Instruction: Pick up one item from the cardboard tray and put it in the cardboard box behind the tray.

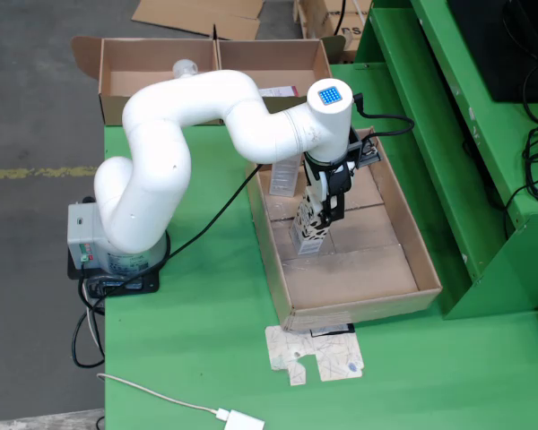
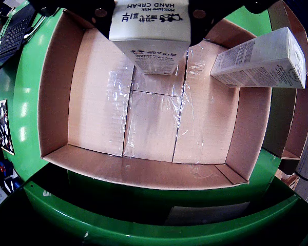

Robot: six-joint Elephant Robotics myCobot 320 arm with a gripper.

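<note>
Clamped on both sides of a white rectangular hand cream carton (image 2: 151, 36), jaws grip it upright w/ its lower end just over the floor of the shallow brown cardboard tray (image 1: 412, 242). In the wrist view a 2nd white printed carton (image 2: 262, 59) lies tilted against the tray's right wall, apart from mine. Fixed view: the open brown cardboard box (image 1: 152, 64) sits behind the tray, on the green tabletop's far edge.
</note>
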